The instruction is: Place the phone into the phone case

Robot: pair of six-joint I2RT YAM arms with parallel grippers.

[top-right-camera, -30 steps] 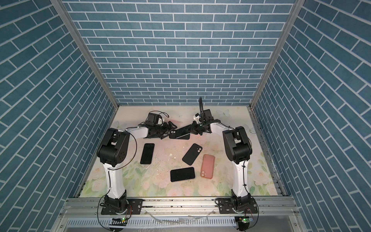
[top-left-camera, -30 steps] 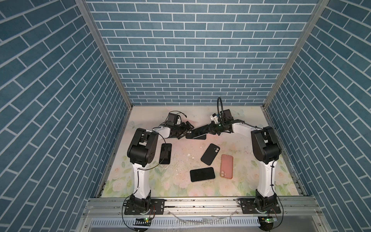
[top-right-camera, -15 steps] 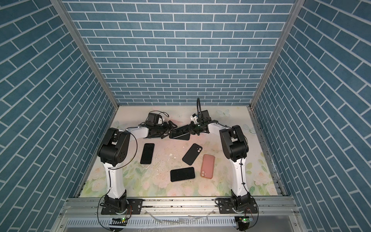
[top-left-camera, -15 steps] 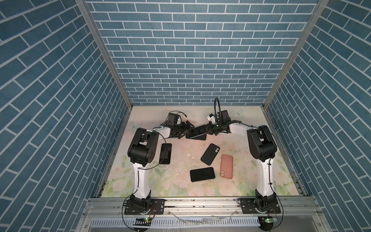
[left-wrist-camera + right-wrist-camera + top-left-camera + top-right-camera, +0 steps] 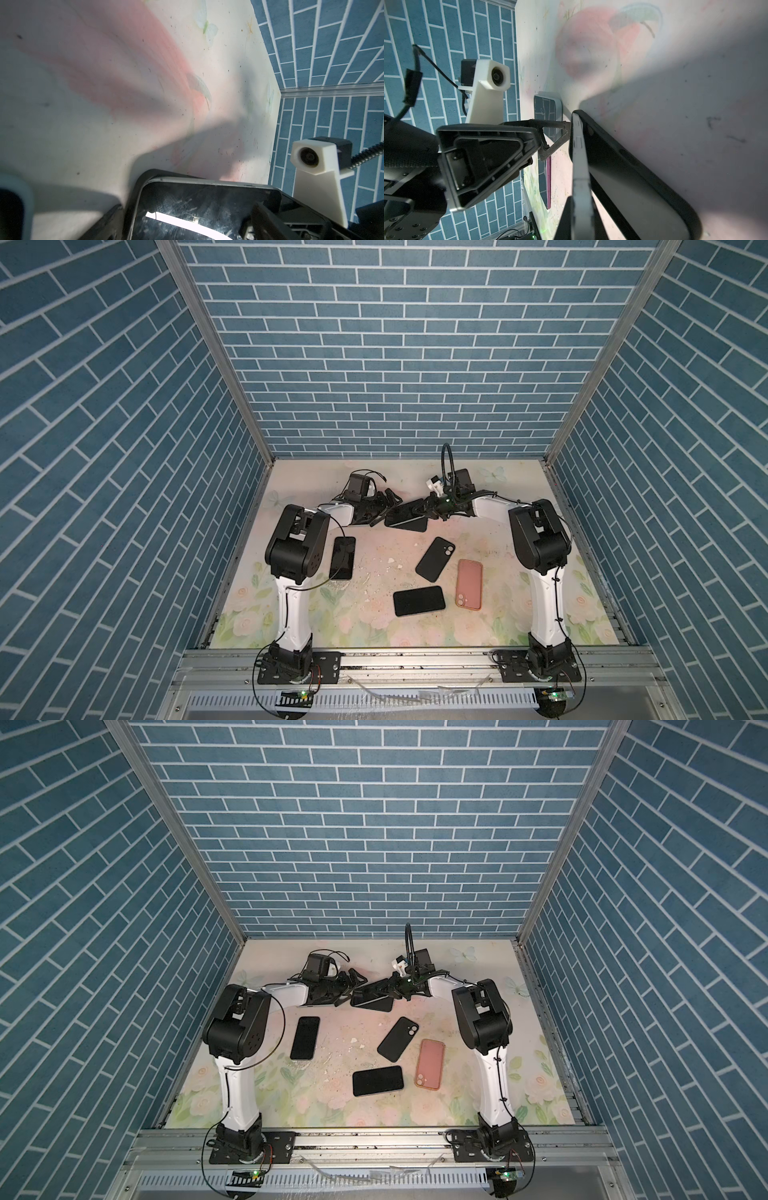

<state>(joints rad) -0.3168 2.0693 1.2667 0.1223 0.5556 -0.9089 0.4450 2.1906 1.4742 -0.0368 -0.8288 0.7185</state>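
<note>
At the back middle of the table a black phone [image 5: 404, 515] [image 5: 369, 995] stands tilted, its lower end resting in a black phone case [image 5: 411, 526] [image 5: 376, 1006]. In the right wrist view the phone [image 5: 580, 166] shows edge-on above the case [image 5: 633, 176]. My right gripper [image 5: 420, 512] [image 5: 385, 990] [image 5: 581, 220] is shut on the phone's edge. Opposite it, my left gripper [image 5: 388, 507] [image 5: 355, 984] is open at the phone's other end, one of its fingers [image 5: 553, 143] touching that end. The left wrist view shows the scratched screen [image 5: 197, 214] inside the case rim [image 5: 141, 182].
Flat on the floral mat [image 5: 374, 564] lie a black phone [image 5: 343, 558] at the left, a black case [image 5: 435, 559] with a camera cutout, a pink case [image 5: 469, 584] and another black phone [image 5: 419, 600]. A light-blue device [image 5: 12, 207] lies under the left arm. Brick walls enclose three sides.
The right arm's elbow has swung a little to the left. The phone, the case and both grippers stay about where they were.
</note>
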